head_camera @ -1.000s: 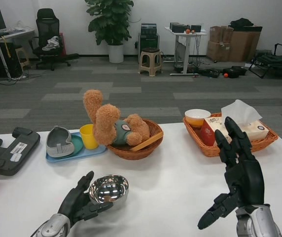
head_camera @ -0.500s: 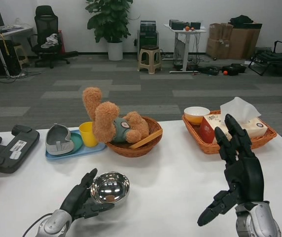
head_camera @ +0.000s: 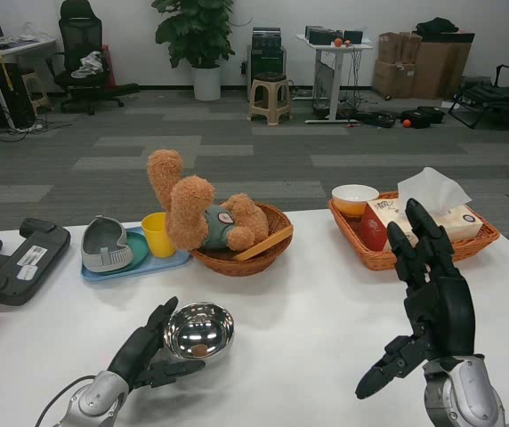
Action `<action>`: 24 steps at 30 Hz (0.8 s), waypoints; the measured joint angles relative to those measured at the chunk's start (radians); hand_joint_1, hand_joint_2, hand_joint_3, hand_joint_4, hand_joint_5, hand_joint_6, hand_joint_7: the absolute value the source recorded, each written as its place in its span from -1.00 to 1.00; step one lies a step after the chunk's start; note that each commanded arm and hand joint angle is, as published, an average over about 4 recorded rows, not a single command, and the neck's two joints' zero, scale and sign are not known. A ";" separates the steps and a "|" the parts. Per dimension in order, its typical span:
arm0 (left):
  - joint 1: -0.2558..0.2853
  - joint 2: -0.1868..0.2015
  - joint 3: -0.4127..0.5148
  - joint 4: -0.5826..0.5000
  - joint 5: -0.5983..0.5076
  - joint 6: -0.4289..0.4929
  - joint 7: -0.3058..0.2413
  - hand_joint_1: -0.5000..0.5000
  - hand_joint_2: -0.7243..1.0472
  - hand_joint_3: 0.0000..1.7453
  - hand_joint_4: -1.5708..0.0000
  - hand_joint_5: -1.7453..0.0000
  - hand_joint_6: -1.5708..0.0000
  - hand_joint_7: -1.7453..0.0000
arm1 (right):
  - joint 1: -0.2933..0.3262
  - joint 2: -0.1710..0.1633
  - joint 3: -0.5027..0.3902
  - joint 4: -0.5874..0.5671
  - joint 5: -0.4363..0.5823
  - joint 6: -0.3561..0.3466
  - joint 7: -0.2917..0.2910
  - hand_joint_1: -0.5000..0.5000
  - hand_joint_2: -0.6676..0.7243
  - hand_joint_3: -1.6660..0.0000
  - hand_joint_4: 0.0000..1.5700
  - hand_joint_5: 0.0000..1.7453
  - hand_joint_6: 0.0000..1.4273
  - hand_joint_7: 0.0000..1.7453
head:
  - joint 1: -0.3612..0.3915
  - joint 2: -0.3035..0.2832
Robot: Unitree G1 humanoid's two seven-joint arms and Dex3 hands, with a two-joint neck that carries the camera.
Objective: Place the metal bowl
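Note:
The metal bowl (head_camera: 198, 329), shiny and round, sits upright on the white table (head_camera: 308, 294) near the front left. My left hand (head_camera: 143, 353) holds it from its left side, with one finger along the rim and others curled under the near edge. My right hand (head_camera: 431, 307) is raised above the table at the front right, fingers spread and holding nothing.
Behind the bowl a wicker basket (head_camera: 263, 253) holds a teddy bear (head_camera: 203, 218). A blue tray (head_camera: 143, 265) carries a yellow cup (head_camera: 158, 238) and a grey item. A black controller (head_camera: 14, 262) lies far left. An orange basket (head_camera: 388, 253) with a bowl and tissues stands at the right.
The whole picture has shifted a little upward, so the camera has tilted. My left hand stays around the bowl and the right hand stays raised.

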 measured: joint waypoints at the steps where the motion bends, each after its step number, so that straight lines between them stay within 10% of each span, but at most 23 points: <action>1: 0.001 0.000 0.016 0.002 -0.006 -0.001 -0.017 -0.98 0.10 -0.95 1.00 -0.18 1.00 1.00 | 0.000 0.000 0.000 0.000 0.001 0.000 0.000 -0.17 1.00 1.00 -1.00 -0.78 -1.00 -0.76 | 0.000 -0.001; 6: 0.002 0.001 0.056 0.012 -0.057 -0.001 -0.078 -0.96 -0.67 -0.90 1.00 -0.21 1.00 1.00 | 0.000 0.000 0.000 0.000 0.004 0.000 0.000 -0.19 1.00 1.00 -1.00 -0.78 -1.00 -0.76 | 0.003 -0.006; 11: 0.002 0.001 0.067 0.017 -0.074 -0.001 -0.100 -0.96 -0.95 -0.90 1.00 -0.29 1.00 1.00 | 0.000 0.000 0.000 0.000 0.005 -0.001 0.000 -0.21 1.00 1.00 -1.00 -0.78 -1.00 -0.76 | 0.006 -0.006; 24: 0.010 -0.005 0.161 0.002 -0.166 -0.048 -0.114 -0.96 -1.00 -0.90 1.00 -0.29 1.00 1.00 | 0.002 0.000 0.000 -0.017 0.006 -0.002 0.000 -0.17 1.00 1.00 -1.00 -0.78 -1.00 -0.76 | 0.012 0.004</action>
